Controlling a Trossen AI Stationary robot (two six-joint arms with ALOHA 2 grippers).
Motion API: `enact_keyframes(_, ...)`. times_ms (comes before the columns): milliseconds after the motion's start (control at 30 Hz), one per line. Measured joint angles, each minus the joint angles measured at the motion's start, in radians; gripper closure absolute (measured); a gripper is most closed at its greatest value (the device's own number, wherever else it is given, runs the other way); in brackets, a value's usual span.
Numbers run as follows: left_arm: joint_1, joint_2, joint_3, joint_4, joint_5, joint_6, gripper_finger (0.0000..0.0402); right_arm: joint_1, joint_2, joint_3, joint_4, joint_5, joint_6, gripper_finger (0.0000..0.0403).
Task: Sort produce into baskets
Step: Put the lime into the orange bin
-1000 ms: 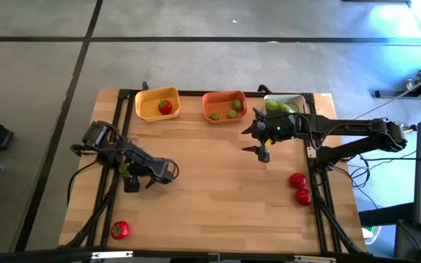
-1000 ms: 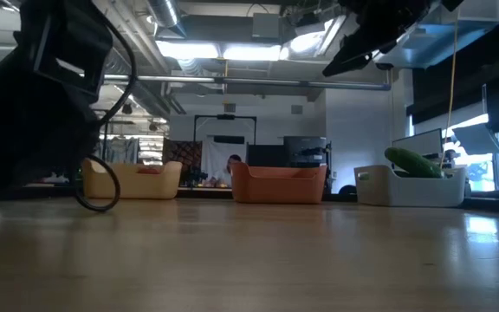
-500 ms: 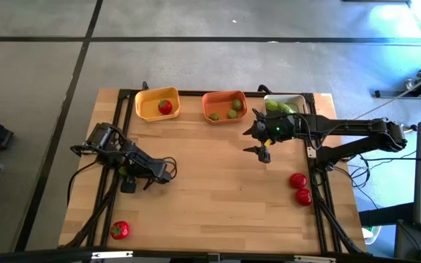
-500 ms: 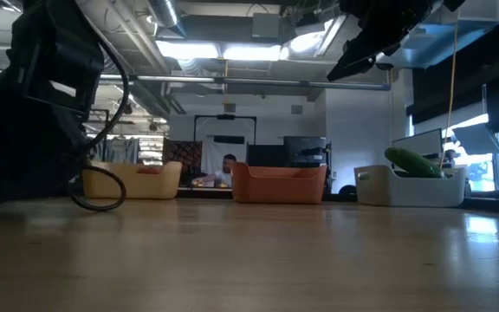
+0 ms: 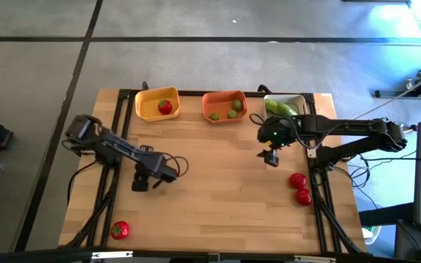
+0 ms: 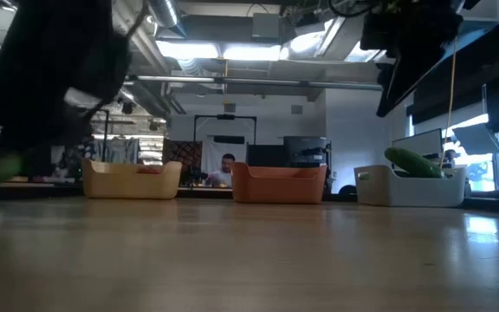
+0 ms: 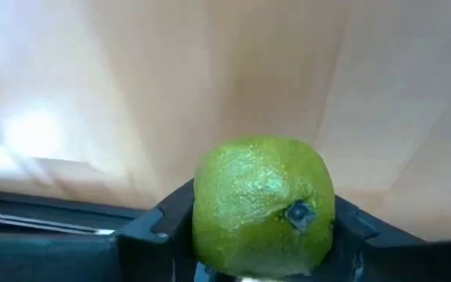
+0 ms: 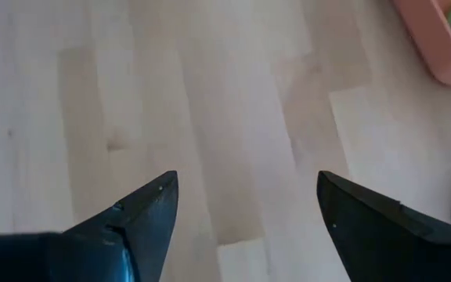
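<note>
Left edge of the wooden tabletop [image 5: 218, 197]: one small red tomato-like piece [image 5: 119, 230] sits near the front corner, not yet sorted. Your left claw [image 5: 139, 183] hangs over the left-centre of the tabletop, and its wrist view shows the fingers closed around a round yellow-green lime-like ball [image 7: 263, 205], dark pads pressed on both sides. So the step in hand is the pick of that lime; grip looks made, carry not yet done.

Back row, left to right: yellow shallow plastic tub [image 5: 157, 104] with one red tomato piece [image 5: 166, 107] in it; orange shallow plastic tub [image 5: 224, 105] holding small limes [image 5: 233, 110]; white-grey tub [image 5: 289, 103] with a long green cucumber-like piece [image 5: 279, 107], also visible over its rim in the low view [image 6: 412, 161].

Your right claw [image 5: 272, 157] hovers right of centre, just in front of the white-grey tub, fingers spread wide with nothing between them, only bare wood under it in its wrist view.

Far right, two more red tomato pieces [image 5: 299, 187] lie touching near the tabletop's right edge.

Next move, as I judge it: lift the lime clear, carry it back and right to the orange tub, release above the limes there. Right claw is best placed for the two tomatoes, which belong in the yellow tub.
</note>
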Motion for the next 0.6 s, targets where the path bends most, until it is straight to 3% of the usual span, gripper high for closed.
enact_keyframes(233,0.054,-0.164,0.067,0.109,-0.123,-0.114,0.0237,-0.001,0.0,0.0,-0.003,0.084,0.002,0.0112)
enact_keyframes(600,0.149,-0.32,0.068,0.584,-0.286,-0.112,0.023,0.0,0.0,0.0,0.01,0.18,0.021,0.0112)
